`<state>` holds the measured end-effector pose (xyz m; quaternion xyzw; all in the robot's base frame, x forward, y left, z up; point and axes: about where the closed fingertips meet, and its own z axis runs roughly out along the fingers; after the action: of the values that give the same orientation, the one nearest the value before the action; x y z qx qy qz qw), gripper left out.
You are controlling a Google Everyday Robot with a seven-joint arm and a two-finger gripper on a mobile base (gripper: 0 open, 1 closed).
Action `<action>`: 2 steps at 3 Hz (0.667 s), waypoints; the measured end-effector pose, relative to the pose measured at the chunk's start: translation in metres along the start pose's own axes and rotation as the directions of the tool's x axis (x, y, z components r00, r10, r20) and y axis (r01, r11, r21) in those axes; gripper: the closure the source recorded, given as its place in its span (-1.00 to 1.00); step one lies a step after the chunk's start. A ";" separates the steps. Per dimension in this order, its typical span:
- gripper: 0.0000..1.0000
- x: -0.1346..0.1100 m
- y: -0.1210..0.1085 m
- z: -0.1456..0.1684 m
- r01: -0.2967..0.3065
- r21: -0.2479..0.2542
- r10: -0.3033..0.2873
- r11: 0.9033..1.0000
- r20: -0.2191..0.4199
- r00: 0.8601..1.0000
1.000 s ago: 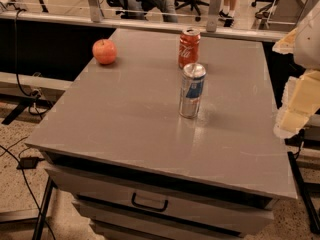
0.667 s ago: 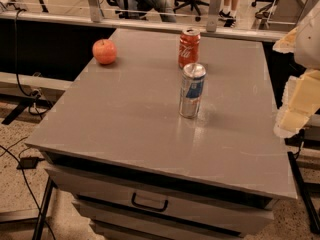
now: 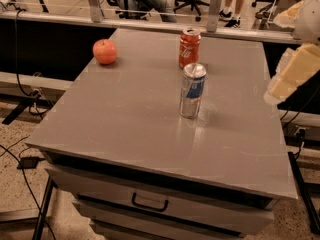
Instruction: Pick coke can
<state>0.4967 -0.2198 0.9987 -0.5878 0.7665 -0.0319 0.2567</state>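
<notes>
The claw (image 3: 292, 73) shows as a pale, blurred shape at the right edge of the view, beside the right rim of the tabletop (image 3: 125, 119) and above it. Whether it is open or closed, I cannot tell. It holds nothing of the task and is well apart from every object.

Going left from the claw, the first object is a taller silver-and-blue can (image 3: 192, 90), upright near the middle of the tabletop. Just behind it, toward the far edge, stands the coke can (image 3: 190, 48), also upright, with a small gap between the two. An apple (image 3: 105, 51) lies far to the left, near the far left corner.

In my judgement the task is at its beginning: the approach step, with no grasp yet. The next move calls for bringing the claw leftward and toward the far side, to reach the red can without knocking the taller can in front of it.

Compared with one second ago, the claw sits a little higher in the view; both cans and the apple have not moved.
</notes>
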 end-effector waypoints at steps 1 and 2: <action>-1.00 -0.016 -0.039 0.012 -0.013 0.065 0.005 0.998 0.121 0.993; -1.00 -0.032 -0.090 0.034 -0.074 0.126 0.035 0.989 0.290 0.956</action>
<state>0.5969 -0.2099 1.0125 -0.5461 0.7331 0.0090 0.4053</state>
